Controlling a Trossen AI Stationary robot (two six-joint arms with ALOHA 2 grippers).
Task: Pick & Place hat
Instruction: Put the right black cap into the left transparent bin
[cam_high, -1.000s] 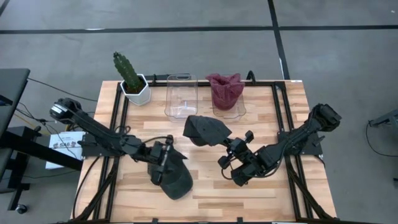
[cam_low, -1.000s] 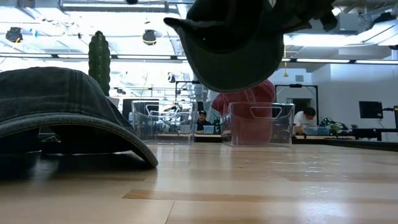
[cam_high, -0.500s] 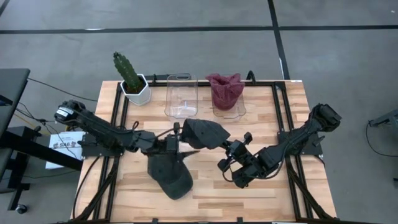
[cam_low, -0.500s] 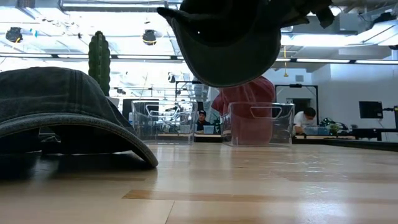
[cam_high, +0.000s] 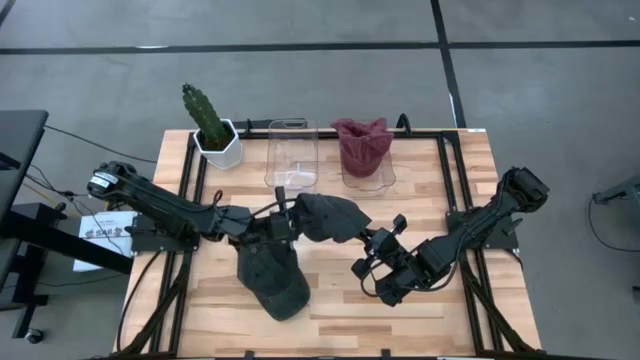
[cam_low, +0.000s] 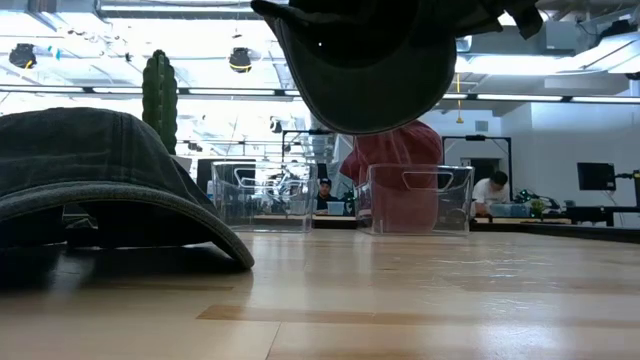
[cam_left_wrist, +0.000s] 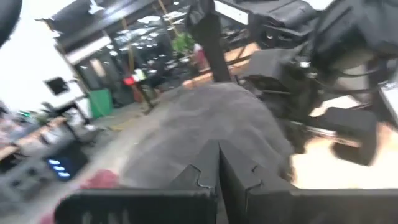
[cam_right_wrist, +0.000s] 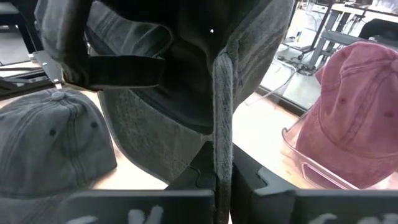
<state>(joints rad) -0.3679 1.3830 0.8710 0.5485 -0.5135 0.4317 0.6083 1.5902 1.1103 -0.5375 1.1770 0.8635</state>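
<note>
The dark hat (cam_high: 330, 215) is hanging above the worktop (cam_high: 340, 300), clamped by its edge in the right gripper (cam_right_wrist: 219, 168). The left gripper (cam_high: 283, 212), open and apart from it a second ago, is now closing on its other side, apparently pinching the fabric. A second hat (cam_high: 272, 280) is lying flat below the left arm. Behind, a red hat (cam_high: 362, 145) is sitting in a bin (cam_high: 368, 178), beside an empty bin (cam_high: 291, 155) and a cactus (cam_high: 205, 113). No writing is readable.

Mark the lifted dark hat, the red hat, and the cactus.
lifted dark hat (cam_high: 335, 215), high view, on its crown.
red hat (cam_high: 362, 145), high view, on its crown, inside a clear bin.
cactus (cam_high: 203, 112), high view, on its green stem.
</note>
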